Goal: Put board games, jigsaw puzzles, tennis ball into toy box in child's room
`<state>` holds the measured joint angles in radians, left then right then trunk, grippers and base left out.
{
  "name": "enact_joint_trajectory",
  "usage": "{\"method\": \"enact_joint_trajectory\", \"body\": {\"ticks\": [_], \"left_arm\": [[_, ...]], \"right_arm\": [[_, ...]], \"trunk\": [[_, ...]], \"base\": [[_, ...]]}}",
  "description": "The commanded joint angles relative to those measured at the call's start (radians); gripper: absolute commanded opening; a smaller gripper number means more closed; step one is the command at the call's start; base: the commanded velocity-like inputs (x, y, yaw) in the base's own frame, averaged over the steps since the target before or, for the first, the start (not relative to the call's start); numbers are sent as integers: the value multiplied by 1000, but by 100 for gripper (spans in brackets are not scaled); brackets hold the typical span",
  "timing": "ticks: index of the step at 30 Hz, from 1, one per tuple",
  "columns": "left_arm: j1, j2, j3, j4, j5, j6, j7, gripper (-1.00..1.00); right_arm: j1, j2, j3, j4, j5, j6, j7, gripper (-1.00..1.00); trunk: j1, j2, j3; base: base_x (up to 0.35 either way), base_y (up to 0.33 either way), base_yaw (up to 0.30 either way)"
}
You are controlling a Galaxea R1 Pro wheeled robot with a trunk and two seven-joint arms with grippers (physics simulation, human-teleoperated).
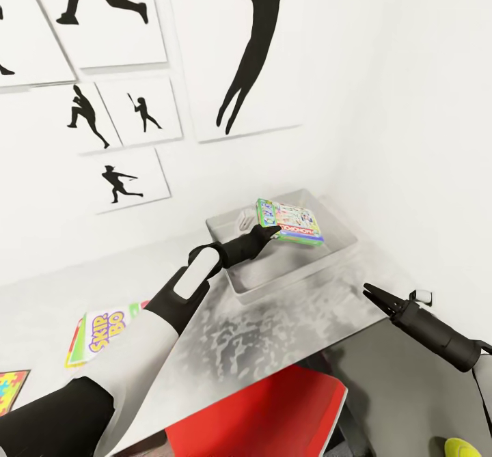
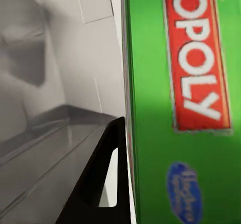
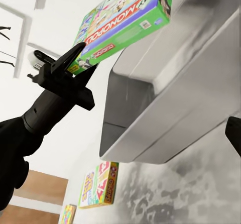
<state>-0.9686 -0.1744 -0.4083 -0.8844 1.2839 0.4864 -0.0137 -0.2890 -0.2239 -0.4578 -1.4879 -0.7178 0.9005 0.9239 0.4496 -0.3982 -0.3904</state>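
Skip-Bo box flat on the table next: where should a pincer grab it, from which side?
Grip the Skip-Bo box by a thin edge. It lies flat on the table, lid up, so probably come in low from the table's front edge, nearest the left pincer.

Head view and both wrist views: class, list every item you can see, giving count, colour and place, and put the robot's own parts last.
Monopoly box: one, green-edged, held above the toy box.
Toy box: one, light grey, on the table by the wall.
Skip-Bo box: one, yellow-edged, flat on the table.
Jigsaw puzzle: one, multicolour, table's near edge.
Ball: one, yellow-green, low beside the table.
Chair: one, red, under the table.
Silhouette pictures: several, black-on-white, wall.
Table: one, white-topped.
Left gripper: black, gripping the Monopoly box.
Right gripper: black, empty.
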Motion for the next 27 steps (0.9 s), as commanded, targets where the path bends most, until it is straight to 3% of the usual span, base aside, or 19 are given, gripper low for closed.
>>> {"method": "enact_joint_trajectory", "body": {"ticks": [1, 13, 27], "left_arm": [[-1, 0, 0, 0, 3, 3, -2, -100], [-19, 0, 2, -4, 4, 0, 0, -100], [-25, 0, 3, -3, 30, -23, 28, -100]], "right_arm": [[-1, 0, -1, 0, 0, 5, 3, 100], [-1, 0, -1, 0, 0, 5, 3, 100], [-1, 0, -1, 0, 0, 5, 3, 100]], "trunk": [[0, -2, -3], [0, -2, -23], [0, -2, -46]], "base": [[0, 0, 0], [0, 0, 0], [0, 0, 0]]}}
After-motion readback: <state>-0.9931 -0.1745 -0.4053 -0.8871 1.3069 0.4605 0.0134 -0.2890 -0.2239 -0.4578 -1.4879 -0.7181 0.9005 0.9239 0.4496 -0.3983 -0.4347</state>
